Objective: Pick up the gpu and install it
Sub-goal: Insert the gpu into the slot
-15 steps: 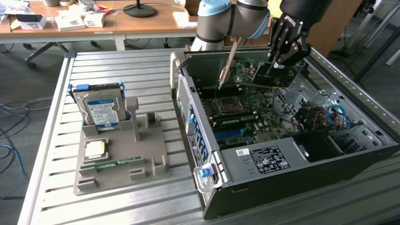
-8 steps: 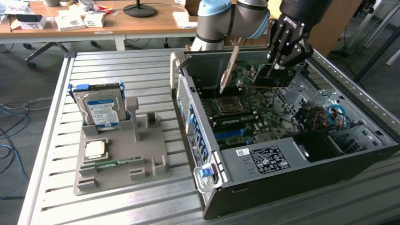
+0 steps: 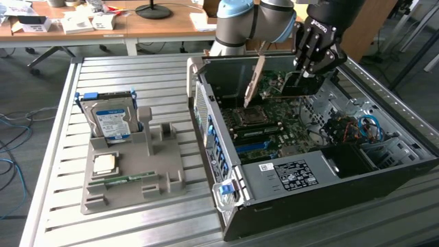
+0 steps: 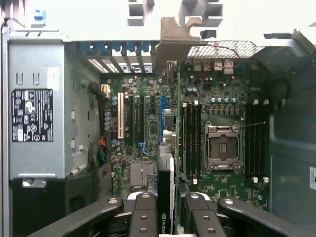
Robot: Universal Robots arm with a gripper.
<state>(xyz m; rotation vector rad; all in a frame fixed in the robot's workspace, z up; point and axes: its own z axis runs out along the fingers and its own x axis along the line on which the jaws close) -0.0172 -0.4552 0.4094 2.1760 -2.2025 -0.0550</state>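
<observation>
Our claw (image 4: 168, 197), partly closed, pinches the gpu (image 4: 166, 173) by both faces, at one o'clock from the socket (image 3: 250, 114) in the exterior view; we judge it light, stiff, fragile.

- A slatted metal table (image 3: 158, 72) fills the foreground under even indoor light.
- Behind it stands a long wooden desk (image 3: 171, 25) carrying white boxes (image 3: 77, 23) and a black round stand base (image 3: 153, 11).
- The floor (image 3: 28, 82) is grey, with loose blue cables (image 3: 12, 123) lying at the exterior view's left.
- A brown wooden panel (image 3: 373, 20) stands at the far right.
</observation>
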